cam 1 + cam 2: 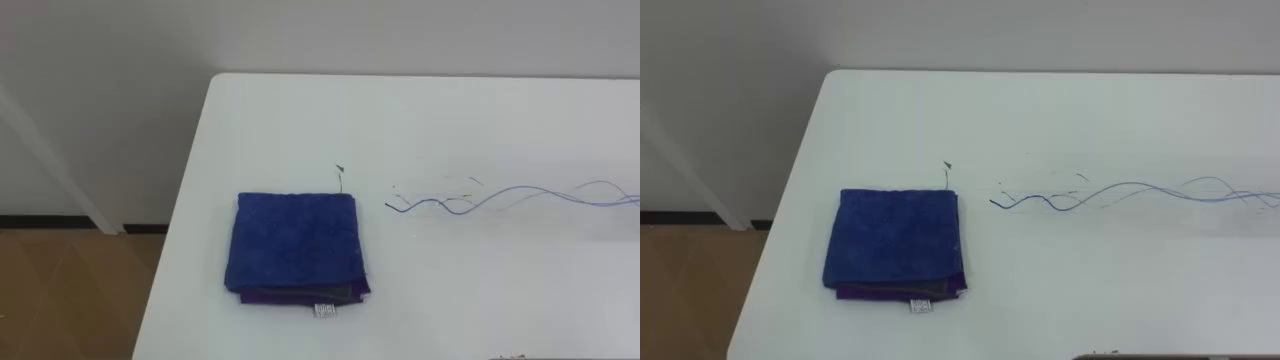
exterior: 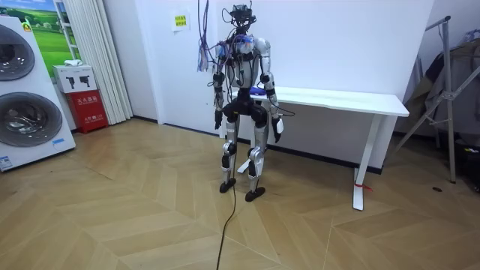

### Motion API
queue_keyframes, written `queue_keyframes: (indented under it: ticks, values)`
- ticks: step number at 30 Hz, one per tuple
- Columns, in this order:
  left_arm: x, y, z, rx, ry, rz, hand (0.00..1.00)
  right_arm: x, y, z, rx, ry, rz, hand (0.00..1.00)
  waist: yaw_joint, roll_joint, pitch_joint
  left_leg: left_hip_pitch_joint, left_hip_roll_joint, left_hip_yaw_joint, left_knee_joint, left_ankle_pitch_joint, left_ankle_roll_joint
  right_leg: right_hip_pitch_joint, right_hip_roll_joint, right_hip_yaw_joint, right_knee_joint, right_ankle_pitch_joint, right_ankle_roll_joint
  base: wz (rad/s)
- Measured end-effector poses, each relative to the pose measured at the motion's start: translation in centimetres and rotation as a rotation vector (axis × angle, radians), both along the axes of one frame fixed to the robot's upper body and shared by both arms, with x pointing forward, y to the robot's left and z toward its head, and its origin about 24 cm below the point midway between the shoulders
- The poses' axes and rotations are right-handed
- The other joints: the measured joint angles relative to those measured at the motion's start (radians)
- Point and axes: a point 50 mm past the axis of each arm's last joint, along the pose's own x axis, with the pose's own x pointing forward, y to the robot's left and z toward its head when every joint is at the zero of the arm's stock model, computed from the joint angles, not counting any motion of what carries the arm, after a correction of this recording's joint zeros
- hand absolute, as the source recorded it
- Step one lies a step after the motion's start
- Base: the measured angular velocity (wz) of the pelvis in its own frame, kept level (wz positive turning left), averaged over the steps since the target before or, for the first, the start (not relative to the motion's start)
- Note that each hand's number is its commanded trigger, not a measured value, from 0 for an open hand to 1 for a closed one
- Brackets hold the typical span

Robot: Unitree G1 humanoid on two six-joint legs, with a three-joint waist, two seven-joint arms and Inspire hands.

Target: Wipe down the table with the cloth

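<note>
blue cloth [image 1: 295, 240] near the table [image 1: 480, 290]'s left edge, pen lines [image 1: 500, 197] beside it, our left hand [image 2: 217, 116] and right hand [image 2: 278, 133] hang down, both open

The robot stands upright with both arms hanging down at its sides, left hand [image 2: 217, 118] beside its hip, right hand [image 2: 277, 132] beside its thigh.
</note>
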Motion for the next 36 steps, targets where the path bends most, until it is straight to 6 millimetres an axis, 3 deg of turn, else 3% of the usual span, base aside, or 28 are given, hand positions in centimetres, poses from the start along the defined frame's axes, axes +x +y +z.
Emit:
queue_keyframes:
  ticks: [18, 23, 26, 32, 36]
  values:
    - [0.2, 0.2, 0.1, 0.018, -0.017, 0.020, 0.00, -0.2, 0.0, 0.0, 0.016, 0.001, -0.066, 0.00, 0.003, -0.009, -0.0021, 0.006, 0.000, 0.018, 0.002, -0.002, 0.002, -0.008, 0.000, 0.019, 0.009, 0.000, 0.000, -0.02]
    - [0.1, 0.2, 0.1, 0.017, -0.013, 0.022, 0.00, -1.1, -0.1, -0.2, 0.021, 0.034, -0.128, 0.00, 0.003, -0.018, 0.0028, 0.004, 0.001, 0.017, 0.000, -0.002, 0.003, -0.006, 0.002, 0.026, 0.008, 0.000, 0.001, 0.00]
    - [-0.1, 0.4, 0.1, 0.021, -0.006, 0.047, 0.00, -2.2, -0.5, -0.2, 0.024, 0.064, -0.237, 0.00, 0.003, -0.019, 0.0045, 0.008, 0.001, 0.023, -0.001, -0.003, 0.004, -0.013, 0.004, 0.046, 0.009, 0.000, 0.001, -0.06]
    - [-1.6, 2.1, 0.4, 0.061, 0.020, 0.181, 0.00, -5.5, -2.1, 0.1, -0.019, 0.084, -0.719, 0.00, -0.038, -0.025, 0.0002, 0.027, -0.001, 0.024, -0.002, -0.008, 0.007, 0.010, 0.003, 0.051, 0.009, -0.002, 0.004, -0.01]
    - [-3.0, 3.7, 0.8, 0.119, 0.039, 0.288, 0.00, -7.3, -5.0, 1.0, -0.115, 0.079, -1.032, 0.00, -0.075, -0.036, -0.0026, 0.047, -0.001, 0.039, -0.007, -0.012, 0.009, 0.018, 0.003, 0.067, 0.014, -0.004, 0.006, -0.12]
